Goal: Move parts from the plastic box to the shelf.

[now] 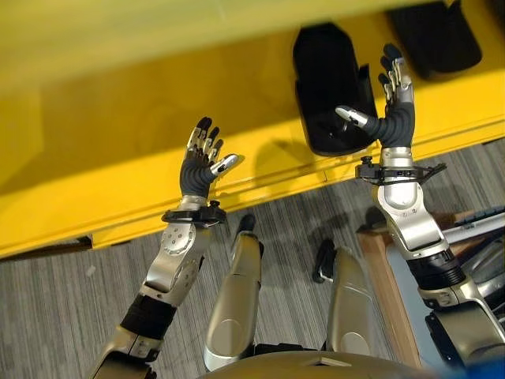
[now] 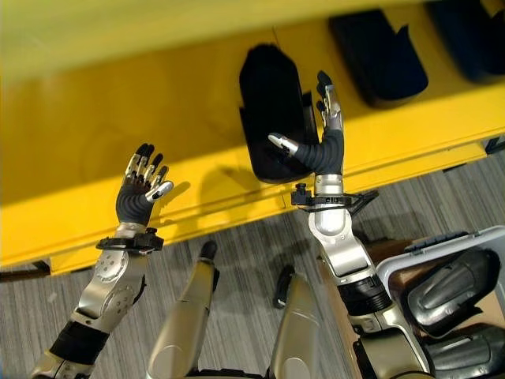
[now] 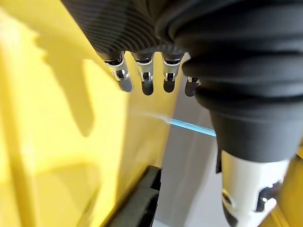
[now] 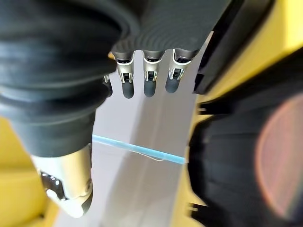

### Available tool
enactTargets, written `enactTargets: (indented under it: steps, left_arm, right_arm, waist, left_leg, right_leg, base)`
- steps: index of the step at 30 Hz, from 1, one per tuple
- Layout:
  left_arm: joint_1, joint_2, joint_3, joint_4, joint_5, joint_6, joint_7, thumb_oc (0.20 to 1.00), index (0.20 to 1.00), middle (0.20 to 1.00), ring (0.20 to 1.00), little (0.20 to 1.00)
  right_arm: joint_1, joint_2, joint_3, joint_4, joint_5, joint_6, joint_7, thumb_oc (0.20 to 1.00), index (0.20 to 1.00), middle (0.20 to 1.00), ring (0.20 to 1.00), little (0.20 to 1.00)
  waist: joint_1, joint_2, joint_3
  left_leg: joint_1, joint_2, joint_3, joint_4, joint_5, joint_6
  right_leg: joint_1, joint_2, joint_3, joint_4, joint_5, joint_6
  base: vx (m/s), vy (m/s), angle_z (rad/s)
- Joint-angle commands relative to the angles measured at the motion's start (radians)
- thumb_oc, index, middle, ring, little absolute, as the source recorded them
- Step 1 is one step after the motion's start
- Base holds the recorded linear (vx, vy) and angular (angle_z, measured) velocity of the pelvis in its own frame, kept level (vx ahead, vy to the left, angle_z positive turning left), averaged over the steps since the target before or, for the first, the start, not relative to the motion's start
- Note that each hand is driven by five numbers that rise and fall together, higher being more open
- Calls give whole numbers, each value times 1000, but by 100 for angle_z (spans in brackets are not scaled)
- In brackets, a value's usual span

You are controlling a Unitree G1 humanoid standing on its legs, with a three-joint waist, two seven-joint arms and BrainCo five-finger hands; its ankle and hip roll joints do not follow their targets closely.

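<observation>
No lettering, number, label or sign can be read anywhere here: the long yellow shelf (image 1: 158, 118) is plain, and the moulded black plastic parts (image 2: 272, 110) lying on it carry no legible marking.

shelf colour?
Bright yellow shelf, seen best in the right eye view, with black parts lying on it.
</observation>
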Motion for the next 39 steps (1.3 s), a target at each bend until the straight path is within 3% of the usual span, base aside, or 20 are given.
enactTargets:
  steps: [1,3,7,10,12,15,22,29,39]
  left_arm:
    - [-13,-18,8,-66,79,-54,63,1000,1000,1000,1000,1000]
    - [-26,-23,8,-67,88,-56,76,1000,1000,1000,1000,1000]
    - [-44,-42,30,-83,159,-74,145,1000,1000,1000,1000,1000]
    - [-36,-39,41,-99,189,-78,160,1000,1000,1000,1000,1000]
    - [-26,-33,49,-117,212,-86,167,1000,1000,1000,1000,1000]
    - [-20,-28,54,-124,226,-93,178,1000,1000,1000,1000,1000]
    - [-34,-32,50,-110,239,-119,195,1000,1000,1000,1000,1000]
    - [-28,-21,45,-95,232,-124,186,1000,1000,1000,1000,1000]
    - [-47,-8,40,-56,193,-144,142,1000,1000,1000,1000,1000]
  right_arm:
    - [-4,-22,-53,-86,-156,-21,-90,1000,1000,1000,1000,1000]
    - [-9,-26,-58,-92,-190,-13,-113,1000,1000,1000,1000,1000]
    - [34,-71,-109,-183,-465,53,-232,1000,1000,1000,1000,1000]
    - [101,-103,-135,-231,-568,87,-248,1000,1000,1000,1000,1000]
    - [200,-149,-178,-247,-695,149,-271,1000,1000,1000,1000,1000]
    - [248,-152,-202,-247,-738,173,-301,1000,1000,1000,1000,1000]
    - [349,-180,-242,-86,-913,365,-425,1000,1000,1000,1000,1000]
    - [403,-209,-228,-33,-949,395,-422,1000,1000,1000,1000,1000]
    - [291,-297,-20,238,-1010,406,-335,1000,1000,1000,1000,1000]
  waist:
    - [-26,7,-65]
    - [-27,7,-62]
    - [-46,6,-40]
    - [-60,0,-37]
    - [-75,-8,-41]
    - [-80,-9,-48]
    - [-104,-7,-63]
    - [-110,-8,-75]
    - [-97,-20,-97]
  left_leg:
    - [-12,7,-12,-4,-38,35]
    - [-34,2,-11,7,-39,37]
    - [-121,-13,7,64,-58,49]
    - [-139,-13,9,66,-57,50]
    - [-147,-9,11,57,-55,50]
    - [-155,-7,11,54,-53,49]
    - [-173,-5,14,54,-55,47]
    - [-169,1,17,44,-52,40]
    - [-151,17,13,19,-39,25]
  right_leg:
    - [34,-43,44,-69,37,20]
    - [7,-43,52,-56,35,18]
    - [-87,-49,80,-10,23,11]
    - [-104,-47,85,-14,30,14]
    - [-112,-46,83,-21,35,17]
    - [-119,-46,83,-28,40,19]
    - [-137,-49,88,-28,42,25]
    - [-134,-49,91,-30,43,25]
    - [-120,-42,92,-53,53,24]
  base:
    - [-71,4,4]
    - [-47,8,14]
    - [-22,25,-4]
    - [0,0,0]
    - [0,0,0]
    - [0,0,0]
    - [5,8,-3]
    - [0,0,0]
    - [0,0,0]
